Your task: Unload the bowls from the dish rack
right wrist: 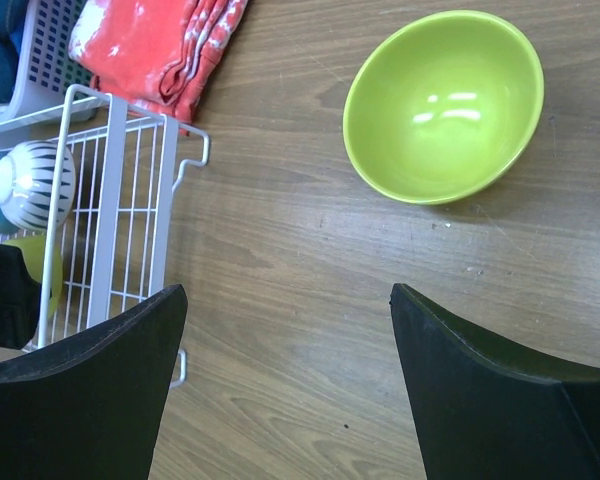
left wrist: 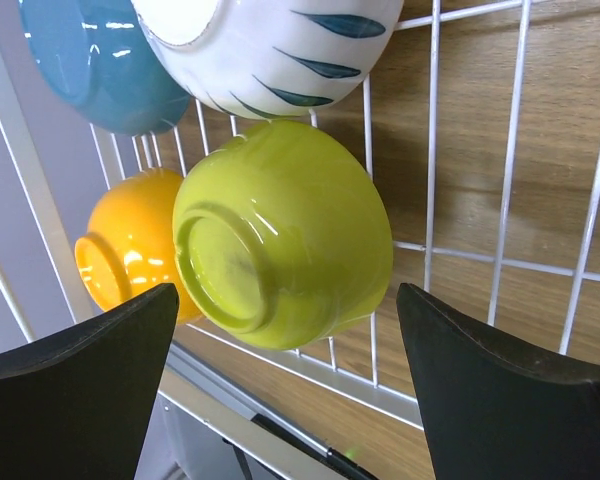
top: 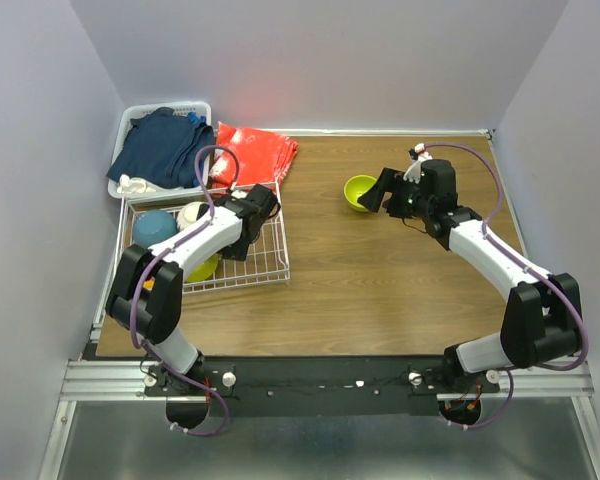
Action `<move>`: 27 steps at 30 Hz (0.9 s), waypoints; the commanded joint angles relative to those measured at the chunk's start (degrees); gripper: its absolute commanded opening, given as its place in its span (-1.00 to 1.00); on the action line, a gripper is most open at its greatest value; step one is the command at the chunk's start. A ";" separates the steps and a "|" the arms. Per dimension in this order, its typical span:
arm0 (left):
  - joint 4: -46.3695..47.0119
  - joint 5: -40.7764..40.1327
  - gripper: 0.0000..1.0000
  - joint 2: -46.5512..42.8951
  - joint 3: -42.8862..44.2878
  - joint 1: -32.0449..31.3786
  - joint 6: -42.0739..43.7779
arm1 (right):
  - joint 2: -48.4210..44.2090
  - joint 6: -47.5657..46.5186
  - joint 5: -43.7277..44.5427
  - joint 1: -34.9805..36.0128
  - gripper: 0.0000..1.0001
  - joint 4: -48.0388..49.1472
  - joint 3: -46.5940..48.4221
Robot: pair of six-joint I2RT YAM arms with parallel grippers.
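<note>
Lime bowl (left wrist: 280,235), tipped in the dish rack (top: 265,255), sits between the spread fingers of the left claw (left wrist: 287,292), seemingly touching the orange bowl (left wrist: 130,250); a slip on the gloss could knock its neighbours; right claw (right wrist: 287,290), also apart, hovers by the second lime bowl (right wrist: 442,105) on the tabletop (right wrist: 310,250).

You have the white wire rack (top: 265,258) at the worktop's (top: 380,290) left side, with four bowls crowded in its left half: a blue bowl (left wrist: 85,60), a dark-striped white bowl (left wrist: 270,45), and a lime bowl (left wrist: 280,235) and an orange bowl (left wrist: 130,245) — both tipped, feet showing. A second lime bowl (right wrist: 442,105) sits upright on the worktop — well apart, to the right.
</note>
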 commanded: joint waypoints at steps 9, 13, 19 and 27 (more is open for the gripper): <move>-1.02 -5.83 0.97 4.74 -1.37 -1.37 -2.02 | -0.92 -1.01 -0.41 0.33 0.80 1.98 -1.36; -1.37 -6.89 0.97 5.80 -2.07 -1.72 -2.64 | -0.92 -1.10 -0.32 0.33 0.80 1.97 -1.45; -1.63 -8.82 0.98 7.99 -2.95 -1.90 -3.25 | -0.66 -1.01 -0.32 0.33 0.80 1.97 -1.63; -2.77 -11.98 0.93 10.28 -3.21 -2.95 -4.39 | -0.04 -0.75 -0.58 0.24 0.80 1.89 -1.63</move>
